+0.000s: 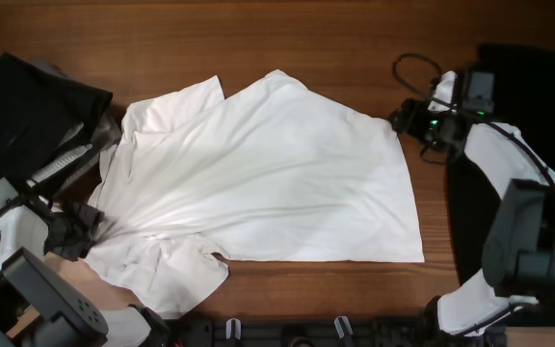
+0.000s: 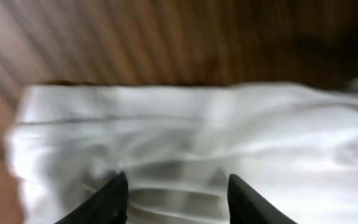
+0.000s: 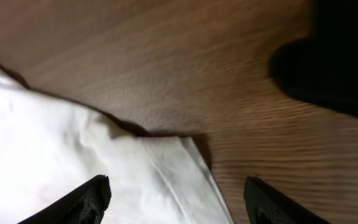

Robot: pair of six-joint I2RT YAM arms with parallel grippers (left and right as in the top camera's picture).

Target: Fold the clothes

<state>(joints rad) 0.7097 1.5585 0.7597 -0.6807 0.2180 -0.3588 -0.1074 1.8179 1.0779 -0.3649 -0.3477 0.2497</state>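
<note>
A large white T-shirt (image 1: 277,183) lies spread across the middle of the wooden table, with creases fanning toward its left side. My left gripper (image 1: 90,229) sits at that bunched left edge. In the blurred left wrist view its gripper (image 2: 178,199) has the jaws apart over rumpled white cloth (image 2: 229,124), with folds running between the fingers. My right gripper (image 1: 400,120) hovers at the shirt's far right corner. The right wrist view shows this gripper (image 3: 176,199) open wide, straddling that corner (image 3: 166,168), one finger over cloth and one over bare wood.
A black garment (image 1: 22,106) lies heaped at the table's far left, beside the shirt's sleeve. More black cloth (image 1: 538,67) lies at the right under the right arm, also seen as a dark shape (image 3: 340,56). Bare wood (image 1: 287,39) runs along the far edge.
</note>
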